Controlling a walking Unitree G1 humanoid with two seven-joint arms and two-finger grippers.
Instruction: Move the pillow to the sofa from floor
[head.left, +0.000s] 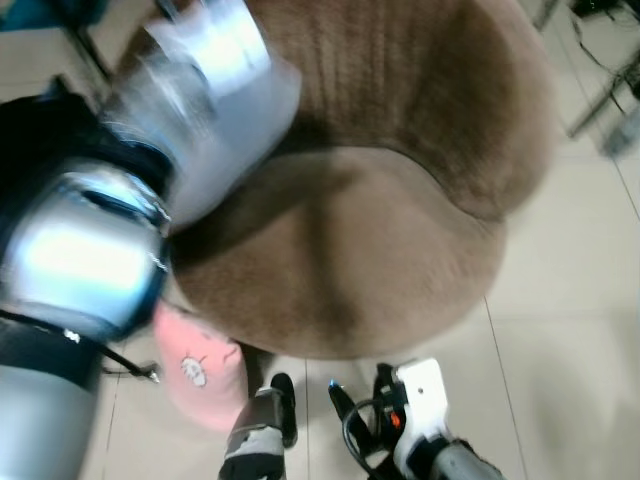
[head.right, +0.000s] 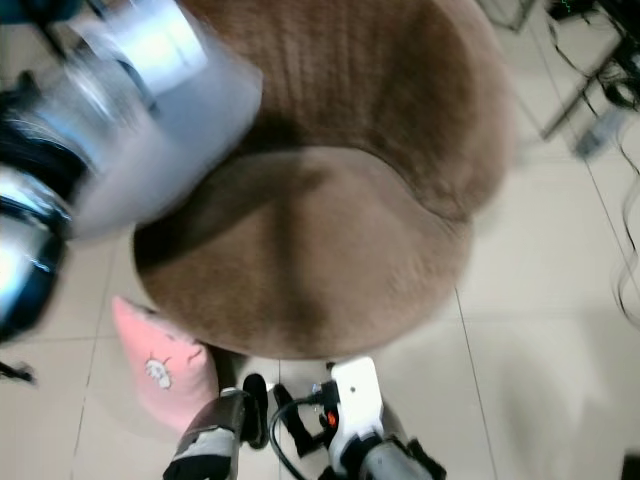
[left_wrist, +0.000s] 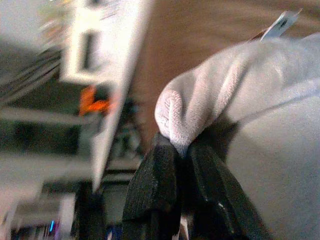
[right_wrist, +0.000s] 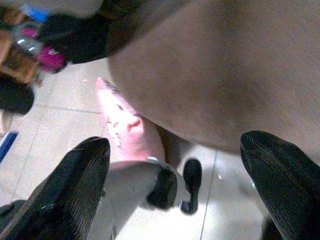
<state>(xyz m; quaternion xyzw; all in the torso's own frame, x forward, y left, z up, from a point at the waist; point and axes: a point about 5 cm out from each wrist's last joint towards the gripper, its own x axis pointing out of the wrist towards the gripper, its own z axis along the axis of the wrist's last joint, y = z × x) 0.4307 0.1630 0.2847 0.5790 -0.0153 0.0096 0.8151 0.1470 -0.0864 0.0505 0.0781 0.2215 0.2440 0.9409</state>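
Far left: raised left arm (head.left: 90, 250), silver and blurred, above the sofa's left edge. Left gripper (left_wrist: 180, 147) pinched tight on a corner of a pale pillow (left_wrist: 260, 85), black fingers (left_wrist: 155, 190) pressed together with plush fabric bulging out between the tips (small tag at the pillow's far edge). Same pale pillow held up over the sofa's back-left part, casting a shadow on the seat.

Below and just right of the arm: pink pillow (head.left: 205, 370) with a small cartoon print, on the tiled floor (head.left: 560, 330), touching the sofa's front-left edge and partly tucked beneath it.

Centre: round brown sofa (head.left: 360, 240), plush seat in front, ribbed backrest curving behind.

Low and just right of centre: right gripper (right_wrist: 175, 145), white-cased at the wrist, hanging well above the floor just in front of the sofa, fingers spread wide apart and holding nothing (pink pillow and sofa front visible between them).

Far right, at the top: dark cables (head.right: 600, 60) on the floor, well apart from the sofa.
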